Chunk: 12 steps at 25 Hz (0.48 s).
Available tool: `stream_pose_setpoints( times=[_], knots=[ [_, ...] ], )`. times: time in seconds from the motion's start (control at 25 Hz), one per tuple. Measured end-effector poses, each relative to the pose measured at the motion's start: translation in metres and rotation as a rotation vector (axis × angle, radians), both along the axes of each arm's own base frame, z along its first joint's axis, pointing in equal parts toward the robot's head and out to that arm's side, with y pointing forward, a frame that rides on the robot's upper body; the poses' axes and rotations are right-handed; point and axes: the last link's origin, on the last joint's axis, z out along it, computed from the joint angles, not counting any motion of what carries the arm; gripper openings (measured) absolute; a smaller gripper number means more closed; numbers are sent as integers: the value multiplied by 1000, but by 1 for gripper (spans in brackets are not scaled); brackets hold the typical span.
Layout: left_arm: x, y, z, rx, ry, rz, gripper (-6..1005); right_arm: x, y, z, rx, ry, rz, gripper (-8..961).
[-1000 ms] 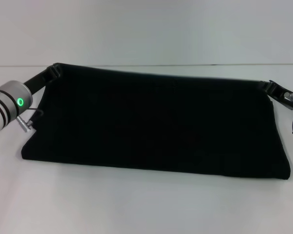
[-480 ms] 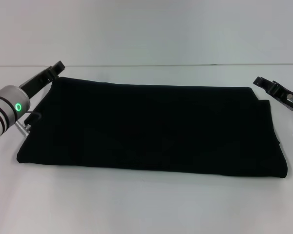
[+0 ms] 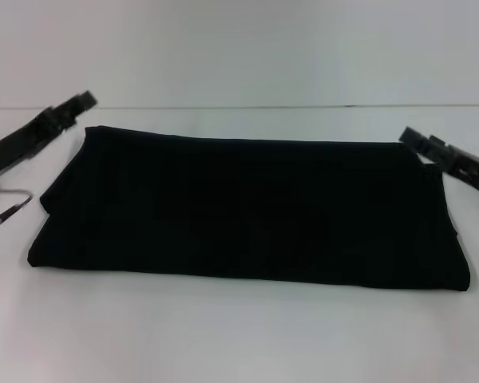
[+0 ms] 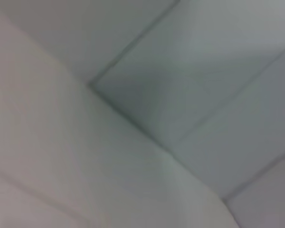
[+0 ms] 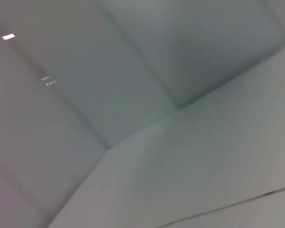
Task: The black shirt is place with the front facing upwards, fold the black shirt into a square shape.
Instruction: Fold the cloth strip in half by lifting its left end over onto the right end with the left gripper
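Head view, shirt: the black shirt (image 3: 247,211) lay flat on the white table (image 3: 239,335) as a wide folded band, plain black side up, no print showing.
Head view, left gripper: the left gripper (image 3: 78,104) hung just off the shirt's far left corner, holding nothing; whether its fingers were parted could not be told.
Head view, right gripper: the right gripper (image 3: 415,139) sat at the shirt's far right corner, empty; finger spread unclear.
Judged reason: both flanked the shirt's far edge, probably having let go of the fold.
Left wrist view: only blank pale surfaces; no shirt.
Right wrist view: likewise, no shirt.
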Motion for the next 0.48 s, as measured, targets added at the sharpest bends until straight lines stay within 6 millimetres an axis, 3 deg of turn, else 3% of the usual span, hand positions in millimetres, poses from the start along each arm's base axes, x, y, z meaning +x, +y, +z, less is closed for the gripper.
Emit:
stream_pose_setpoints(
  times=[0.16,0.48],
  knots=[
    [-21,-27,18,-270,-90,74,733,5,-27,6,-54,-23,112,792],
    [-54,-68,57,-352,-165,241,732,8,-63,-13,-153,-154,299,934]
  ],
)
